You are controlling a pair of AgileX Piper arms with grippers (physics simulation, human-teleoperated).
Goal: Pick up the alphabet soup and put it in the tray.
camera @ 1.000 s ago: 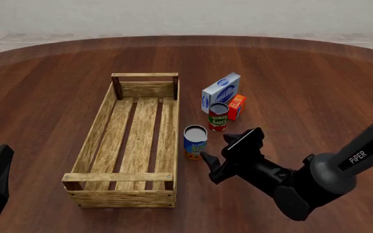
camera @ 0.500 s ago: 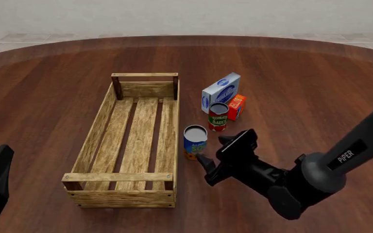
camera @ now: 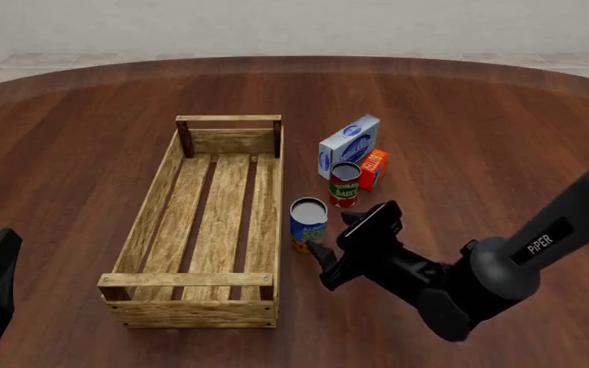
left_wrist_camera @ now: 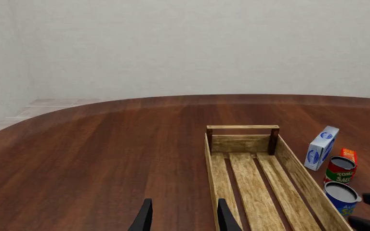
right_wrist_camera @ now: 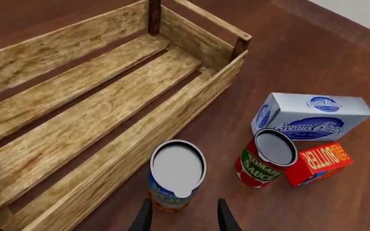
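The tray lay well off to one side of the right gripper, whose jaws stood open and empty. The soup can stood upright just ahead of them, not yet between, close beside the tray's wall. A good grasp would bring both fingertips level around the label — clear of the tomato can. The left gripper hung open — far away.

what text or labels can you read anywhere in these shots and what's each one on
"PiPER": on the right arm.
"Cream Cheese": on the blue and white box, script partly blurred.
"TOMATO SAUCE": on the red-and-green can, only partly visible.
"BUTTER": on the red box, first letter unclear.
Alphabet soup label: letters cut off, too little shows to read.
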